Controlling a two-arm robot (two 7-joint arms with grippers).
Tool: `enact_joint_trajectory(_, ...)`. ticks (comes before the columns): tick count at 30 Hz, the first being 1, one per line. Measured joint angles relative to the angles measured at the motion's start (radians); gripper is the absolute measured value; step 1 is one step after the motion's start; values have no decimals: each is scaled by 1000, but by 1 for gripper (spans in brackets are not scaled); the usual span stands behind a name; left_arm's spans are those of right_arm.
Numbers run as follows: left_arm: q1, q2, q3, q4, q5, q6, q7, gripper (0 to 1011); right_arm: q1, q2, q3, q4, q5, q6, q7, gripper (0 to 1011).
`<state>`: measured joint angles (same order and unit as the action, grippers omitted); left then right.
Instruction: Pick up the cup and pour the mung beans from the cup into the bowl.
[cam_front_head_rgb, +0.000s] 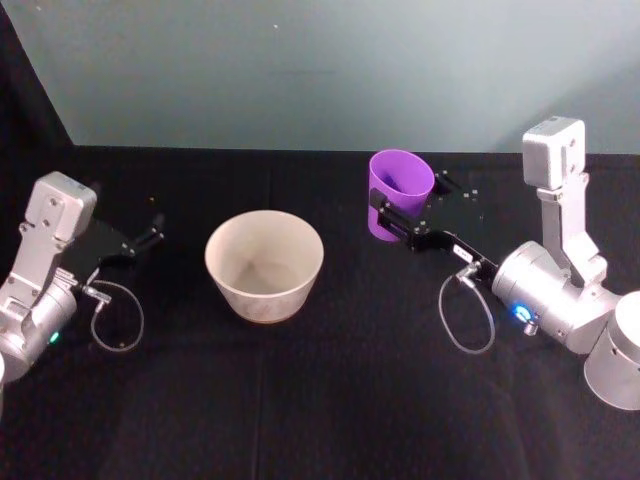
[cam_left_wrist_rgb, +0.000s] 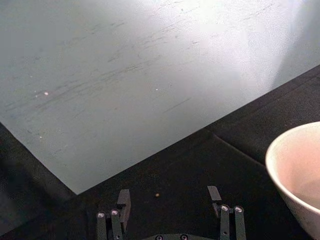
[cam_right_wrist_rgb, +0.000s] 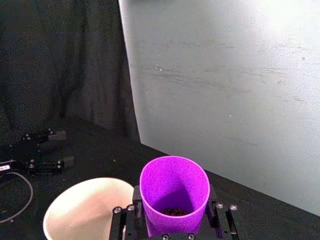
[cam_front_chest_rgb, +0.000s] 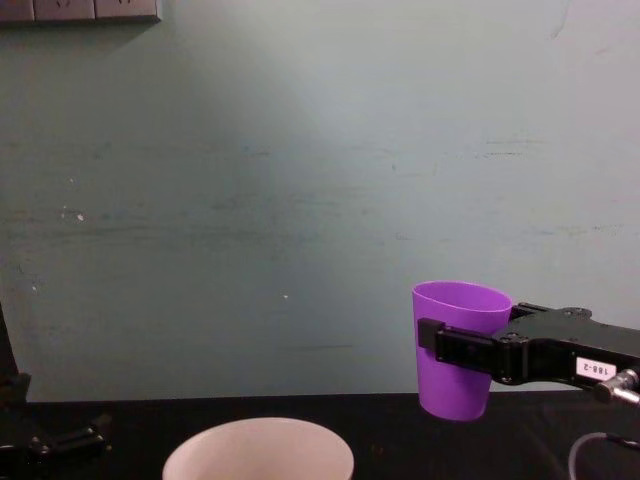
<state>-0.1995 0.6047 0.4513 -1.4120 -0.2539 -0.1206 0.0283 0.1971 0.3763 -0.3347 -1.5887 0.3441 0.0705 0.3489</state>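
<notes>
Since right gripper (cam_right_wrist_rgb: 175, 220) jaws grip the raised cup (cam_front_head_rgb: 398, 190), pickup's done; next swing over bowl (cam_front_head_rgb: 265, 290), tip; left gripper (cam_left_wrist_rgb: 168, 197) parked, jaws apart, left edge of tabletop (cam_front_head_rgb: 300, 400)

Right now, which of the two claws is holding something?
The right gripper: it is clamped around the purple cup. The left gripper is open with nothing in it, on the other side of the bowl.

Desk (cam_front_head_rgb: 300, 400): black cloth is covering the whole surface, running back to a pale grey-green wall (cam_front_head_rgb: 300, 70). Bowl (cam_front_head_rgb: 264, 288) is sitting upright directly on the cloth (pinkish-white, rim up), slightly left of centre. One tiny speck (cam_left_wrist_rgb: 157, 194) is lying near the wall's foot.
</notes>
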Motion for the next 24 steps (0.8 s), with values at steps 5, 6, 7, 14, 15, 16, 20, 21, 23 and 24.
enact_joint_trajectory(5,0,0,0,0,0,0,0,1000,0,0,0,0,0,0,0,726)
enact_joint_trajectory(6,0,0,0,0,0,0,0,1000,0,0,0,0,0,0,0,726)
enact_joint_trajectory(7,0,0,0,0,0,0,0,1000,0,0,0,0,0,0,0,726)
enact_joint_trajectory(14,0,0,0,0,0,0,0,1000,0,0,0,0,0,0,0,726)
enact_joint_trajectory(15,0,0,0,0,0,0,0,1000,0,0,0,0,0,0,0,726)
enact_joint_trajectory(16,0,0,0,0,0,0,0,1000,0,0,0,0,0,0,0,726)
enact_joint_trajectory(20,0,0,0,0,0,0,0,1000,0,0,0,0,0,0,0,726)
enact_joint_trajectory(21,0,0,0,0,0,0,0,1000,0,0,0,0,0,0,0,726)
enact_joint_trajectory(23,0,0,0,0,0,0,0,1000,0,0,0,0,0,0,0,726)
enact_joint_trajectory(24,0,0,0,0,0,0,0,1000,0,0,0,0,0,0,0,726)
